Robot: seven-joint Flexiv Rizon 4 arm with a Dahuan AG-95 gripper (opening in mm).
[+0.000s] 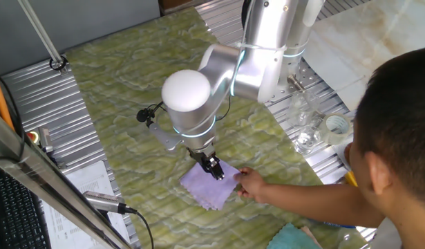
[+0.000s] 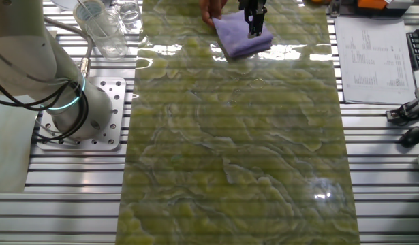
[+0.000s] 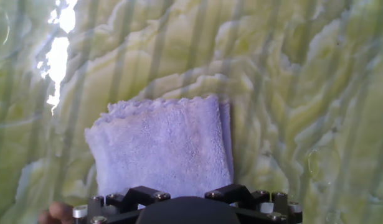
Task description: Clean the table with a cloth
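The lilac cloth [image 1: 211, 187] lies folded and flat on the green-yellow marbled table [image 1: 129, 90], near the middle of its width. It also shows in the other fixed view [image 2: 240, 37] and fills the lower middle of the hand view [image 3: 160, 146]. My gripper [image 1: 213, 168] hangs just above the cloth's middle, pointing down, with its fingers apart and nothing between them [image 2: 255, 30]. Its black base [image 3: 186, 208] and spread fingers show in the hand view. A person's hand [image 1: 250, 183] touches the cloth's edge.
Clear glass cups [image 1: 305, 128] and a tape roll [image 1: 336, 126] stand on the ribbed metal beside the arm's base. A teal cloth [image 1: 291, 238] lies near the person. Papers [image 2: 373, 58] and a keyboard [image 1: 15, 207] sit on the other side. A beige marble slab [image 1: 364, 41] lies beyond the arm.
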